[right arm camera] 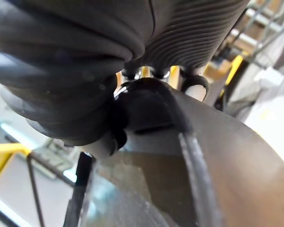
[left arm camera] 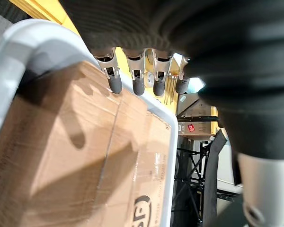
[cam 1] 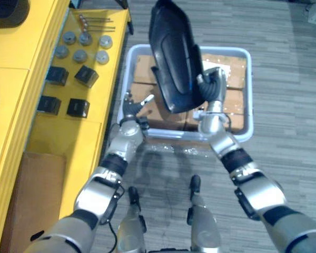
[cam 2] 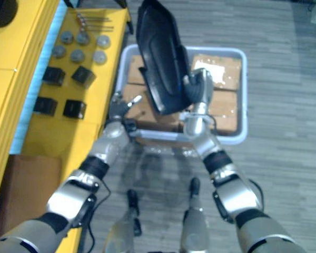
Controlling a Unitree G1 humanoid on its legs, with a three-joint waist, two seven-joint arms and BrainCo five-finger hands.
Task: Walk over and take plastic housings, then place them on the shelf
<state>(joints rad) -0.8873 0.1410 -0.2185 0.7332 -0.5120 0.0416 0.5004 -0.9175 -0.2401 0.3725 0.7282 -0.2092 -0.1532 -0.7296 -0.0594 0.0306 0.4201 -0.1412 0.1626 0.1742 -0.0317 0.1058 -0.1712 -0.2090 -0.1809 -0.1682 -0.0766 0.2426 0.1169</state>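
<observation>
Left eye view: you have one black plastic housing (cam 1: 171, 58) in the right hand (cam 1: 213, 87), whose fingers are curled round its lower edge. It is held up on end above the grey crate (cam 1: 229, 50). The crate stands on the floor, filled with cardboard (cam 1: 234, 105) boxes. The left hand (cam 1: 130, 108) is at the crate's near corner on the shelf side, fingers relaxed and holding nothing. On the yellow shelf (cam 1: 42, 137) to your left, count six grey discs (cam 1: 80, 55) in two rows of three, four black blocks (cam 1: 86, 75) in two pairs, and a few thin metal rods (cam 1: 97, 22). No writing on any of these is legible.

Right eye view: same layout, same counts.

Left wrist view: the straight fingers (left arm camera: 135, 80) hang just over the cardboard beside the crate's rim. A dark printed mark (left arm camera: 144, 208) on the cardboard is cut off, and a small red label (left arm camera: 191, 127) on a box beyond is too small to read.

Right wrist view: the housing's dark edge sits tight under the hand's cover.
</observation>
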